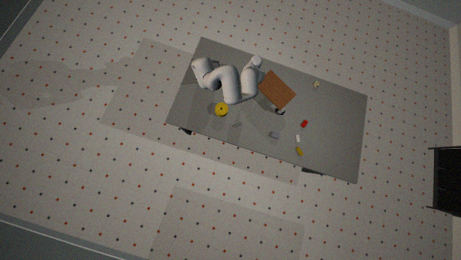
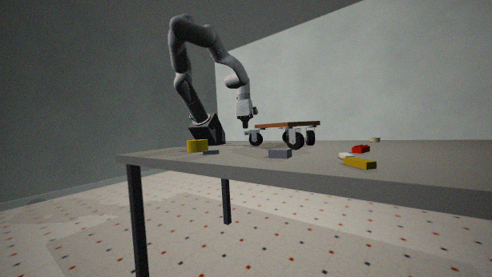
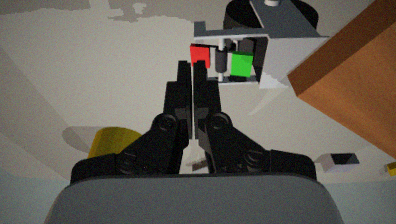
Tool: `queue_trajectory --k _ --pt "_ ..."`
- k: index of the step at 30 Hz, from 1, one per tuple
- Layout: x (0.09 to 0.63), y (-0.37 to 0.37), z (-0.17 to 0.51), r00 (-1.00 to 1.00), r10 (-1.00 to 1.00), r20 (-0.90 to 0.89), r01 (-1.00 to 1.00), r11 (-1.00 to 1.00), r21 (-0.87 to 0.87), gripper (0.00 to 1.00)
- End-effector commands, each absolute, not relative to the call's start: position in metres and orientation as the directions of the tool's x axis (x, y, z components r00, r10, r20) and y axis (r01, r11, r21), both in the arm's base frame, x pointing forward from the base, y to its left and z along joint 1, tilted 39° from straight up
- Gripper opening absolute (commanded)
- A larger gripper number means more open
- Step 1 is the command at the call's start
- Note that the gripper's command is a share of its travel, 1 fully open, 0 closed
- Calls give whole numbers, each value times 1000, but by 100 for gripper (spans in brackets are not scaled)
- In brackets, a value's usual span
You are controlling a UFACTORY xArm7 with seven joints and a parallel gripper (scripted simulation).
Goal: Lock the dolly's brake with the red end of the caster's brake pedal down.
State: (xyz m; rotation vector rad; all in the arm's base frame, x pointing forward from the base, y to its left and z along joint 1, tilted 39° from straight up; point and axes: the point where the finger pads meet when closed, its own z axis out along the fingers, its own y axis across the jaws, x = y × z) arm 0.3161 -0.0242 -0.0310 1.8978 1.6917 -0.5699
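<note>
The dolly point(image 1: 276, 89) has an orange-brown deck and black casters; it stands on the grey table, and shows in the side view point(image 2: 287, 125) and the wrist view point(image 3: 350, 80). In the wrist view the caster bracket carries the brake pedal with a red end point(image 3: 199, 53) and a green end point(image 3: 242, 65). My gripper point(image 3: 192, 78) is shut and empty, its fingertips right at the red end, just below it in the picture. From the side the gripper point(image 2: 244, 123) hangs just left of the dolly's near caster point(image 2: 256, 138). The arm hides the gripper in the overhead view.
On the table lie a yellow cylinder point(image 1: 221, 109), a small dark flat piece point(image 1: 236, 125), a grey block point(image 1: 274, 134), a red block point(image 1: 304, 123), a white block point(image 1: 297, 138), a yellow block point(image 1: 299, 151) and a small pale object point(image 1: 316, 83). A dark cabinet point(image 1: 447, 180) stands at right.
</note>
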Motion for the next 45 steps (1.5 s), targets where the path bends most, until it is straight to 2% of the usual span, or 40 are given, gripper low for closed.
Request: queue_trajectory --k 1,9,45 --pt "318 -8 -14 126 772 -624 991 -71 113 0" --pt "317 11 9 126 772 -624 991 -71 113 0" --pt "317 13 12 126 772 -624 991 -71 113 0"
